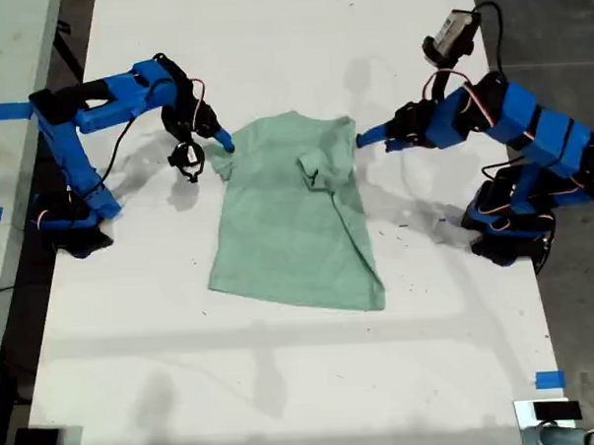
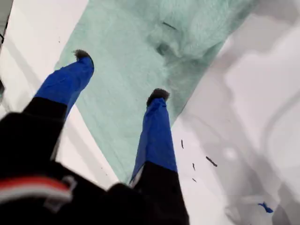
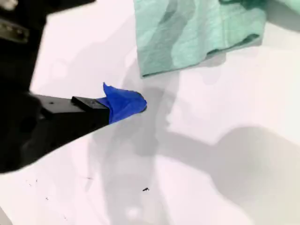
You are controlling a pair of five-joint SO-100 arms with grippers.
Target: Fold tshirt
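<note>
The tshirt (image 1: 292,218) lies part-folded mid-table (image 1: 284,381), one sleeve turned in. The robot's first tool (image 2: 121,75) hangs wide open over its edge at the exterior view's right, probably to pinch it. Its second tool (image 3: 125,104) hovers just beside the opposite sleeve; its opening can't be told.

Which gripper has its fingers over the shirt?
My first gripper: its open fingers hang over the pale mint-green cloth t-shirt. My second gripper is over the white table, beside the shirt.
</note>
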